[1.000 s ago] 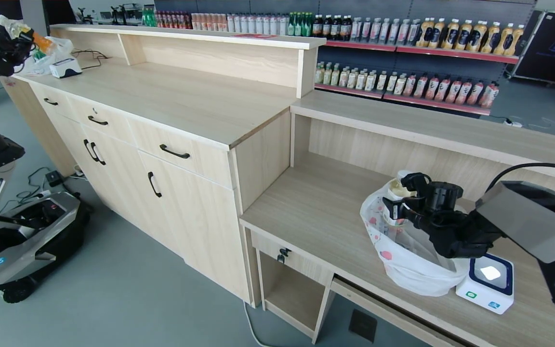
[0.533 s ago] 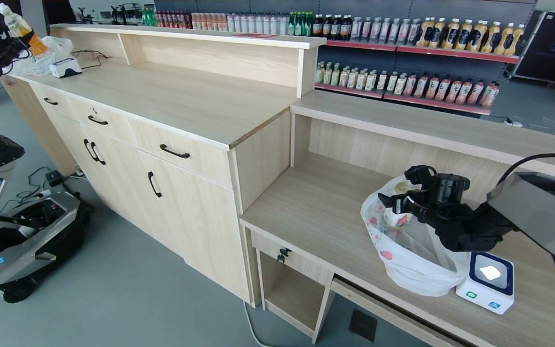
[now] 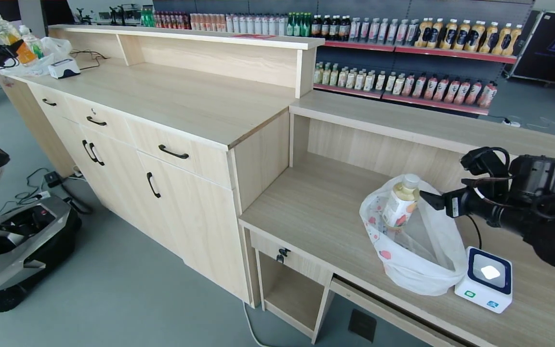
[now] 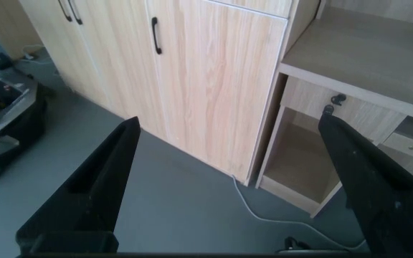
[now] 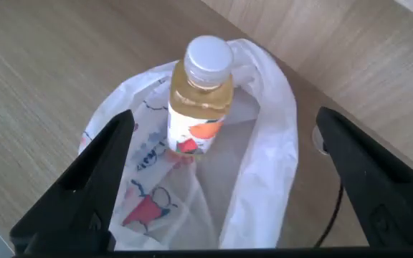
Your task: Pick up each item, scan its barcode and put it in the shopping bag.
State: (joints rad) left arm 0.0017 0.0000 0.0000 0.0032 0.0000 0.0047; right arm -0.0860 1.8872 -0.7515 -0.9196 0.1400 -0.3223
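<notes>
A bottle of pale tea with a white cap stands upright inside the white patterned shopping bag on the low counter. My right gripper hangs open just to the right of the bag, a little above it, with nothing between its fingers. In the right wrist view the bottle stands in the bag beyond the open right gripper, clear of both fingers. My left gripper is open and empty, high up over the grey floor in front of the cabinet doors.
A white barcode scanner with a lit window sits right of the bag near the counter's front edge. The taller counter stretches to the left, with bottles, a bag and another robot's gripper at its far end. Shelves of drinks line the back.
My right gripper has let go of the bottle and drawn back up and to the right, out of the bag. The bottle now stands in the bag by itself.
</notes>
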